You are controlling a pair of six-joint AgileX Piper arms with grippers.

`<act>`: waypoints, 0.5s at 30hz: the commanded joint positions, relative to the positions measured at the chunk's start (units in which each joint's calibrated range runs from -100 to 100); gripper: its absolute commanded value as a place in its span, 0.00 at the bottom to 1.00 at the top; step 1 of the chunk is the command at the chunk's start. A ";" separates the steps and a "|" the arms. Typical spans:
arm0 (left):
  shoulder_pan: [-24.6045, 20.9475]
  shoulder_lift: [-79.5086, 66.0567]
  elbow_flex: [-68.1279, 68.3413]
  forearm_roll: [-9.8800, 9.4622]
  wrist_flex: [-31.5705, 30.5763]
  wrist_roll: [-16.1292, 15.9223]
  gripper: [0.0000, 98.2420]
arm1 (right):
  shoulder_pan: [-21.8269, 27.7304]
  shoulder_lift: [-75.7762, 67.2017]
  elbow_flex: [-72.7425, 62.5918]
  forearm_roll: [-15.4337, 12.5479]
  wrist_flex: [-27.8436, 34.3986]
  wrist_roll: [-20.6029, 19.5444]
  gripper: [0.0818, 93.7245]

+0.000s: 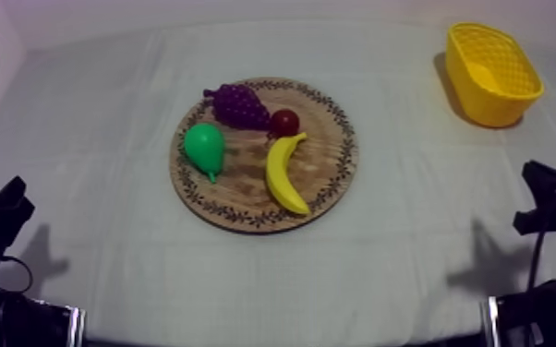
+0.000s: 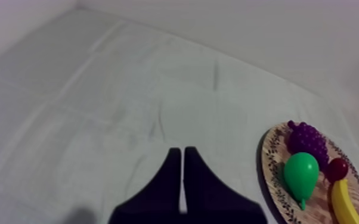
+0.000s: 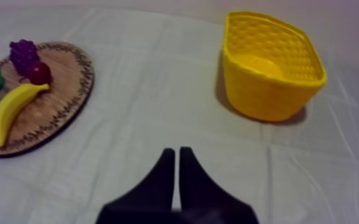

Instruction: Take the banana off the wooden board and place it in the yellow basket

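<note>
A yellow banana [image 1: 286, 174] lies on the right half of the round wooden board [image 1: 328, 175] in the middle of the table, with its stem end toward the small red fruit [image 1: 284, 122]. The yellow basket [image 1: 492, 72] stands at the far right. My left gripper [image 1: 9, 198] rests low at the left edge and my right gripper [image 1: 542, 185] is raised at the right edge, both far from the board. In the left wrist view my left gripper [image 2: 183, 152] is shut on nothing over bare cloth. My right gripper [image 3: 176, 153] is likewise shut, in front of the basket [image 3: 271, 65].
A green pear [image 1: 206, 148] and a purple bunch of grapes [image 1: 239, 103] share the board with the small red fruit. Bare cloth lies between the board and the basket. The table's far edge meets a pale wall.
</note>
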 commanded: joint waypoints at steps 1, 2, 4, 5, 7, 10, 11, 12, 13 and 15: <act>-0.03 -0.03 0.03 -0.01 0.02 0.00 0.00 | -3.91 5.22 -5.99 1.15 0.77 -2.60 0.01; -0.03 -0.03 0.03 -0.01 0.02 0.00 0.00 | -5.29 7.27 -8.03 1.94 0.93 -3.83 0.01; -0.03 -0.03 0.03 -0.01 0.02 0.00 0.00 | -8.08 11.53 -11.81 3.71 0.88 -6.40 0.01; -0.03 -0.03 0.03 -0.01 0.02 0.00 0.00 | -9.47 13.78 -13.53 4.60 0.65 -7.61 0.01; -0.03 -0.03 0.03 -0.01 0.02 0.00 0.00 | -12.64 18.66 -16.58 6.59 0.07 -10.15 0.01; -0.03 -0.03 0.03 -0.01 0.02 0.00 0.00 | -17.47 26.16 -21.01 9.21 -0.29 -14.09 0.01; -0.03 -0.03 0.03 -0.01 0.02 -0.02 0.00 | -19.04 28.60 -22.61 10.12 -0.29 -15.77 0.01; -0.03 -0.03 0.03 -0.01 0.02 -0.01 0.00 | -20.66 31.00 -24.50 11.22 -0.03 -17.82 0.01; -0.03 -0.03 0.03 -0.01 0.02 0.00 0.00 | -22.24 33.27 -26.62 12.22 0.49 -19.82 0.01; -0.03 -0.03 0.03 -0.01 0.02 -0.01 0.00 | -25.24 37.29 -31.17 13.58 1.83 -22.88 0.01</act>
